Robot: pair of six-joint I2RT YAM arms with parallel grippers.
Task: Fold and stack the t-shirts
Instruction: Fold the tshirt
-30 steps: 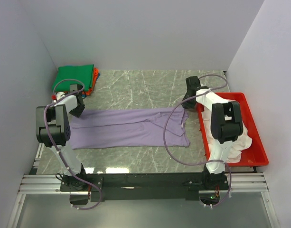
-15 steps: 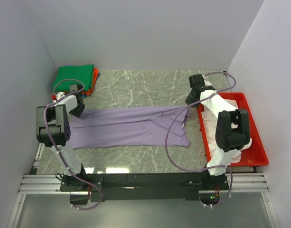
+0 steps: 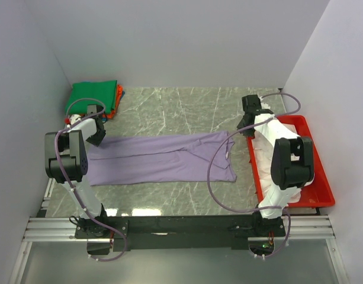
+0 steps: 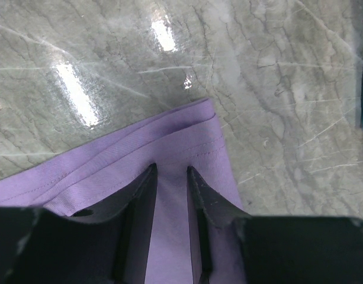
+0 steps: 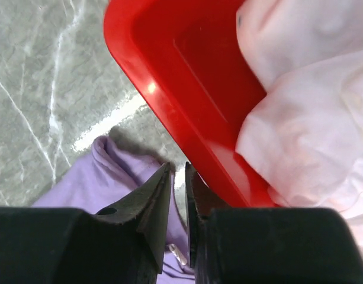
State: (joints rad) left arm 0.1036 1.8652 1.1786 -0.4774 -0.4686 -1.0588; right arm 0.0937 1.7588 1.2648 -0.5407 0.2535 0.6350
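Lavender shirt (image 3: 163, 158) lies flat across the bench (image 3: 169, 106). Left end effector (image 4: 171, 168) is on its hem corner, fingers near together, can't tell if it's pinching. Right end effector (image 5: 177, 168) is closed on nothing beside the red tray (image 5: 187, 89); I'd grab that far corner low.

Top view: the left gripper (image 3: 98, 139) covers the left end of the lavender shirt (image 3: 163, 158). Below the green shirt (image 3: 92, 94) only edges of the orange-red shirt (image 3: 118, 96) and a blue shirt show; the rest of the stack is hidden. The right arm (image 3: 288, 160) masks much of the red tray (image 3: 318, 171). Right wrist view: the pale shirt (image 5: 299, 136) is cut off at the right edge. The slit at the right gripper (image 5: 177, 171) is too narrow to judge.
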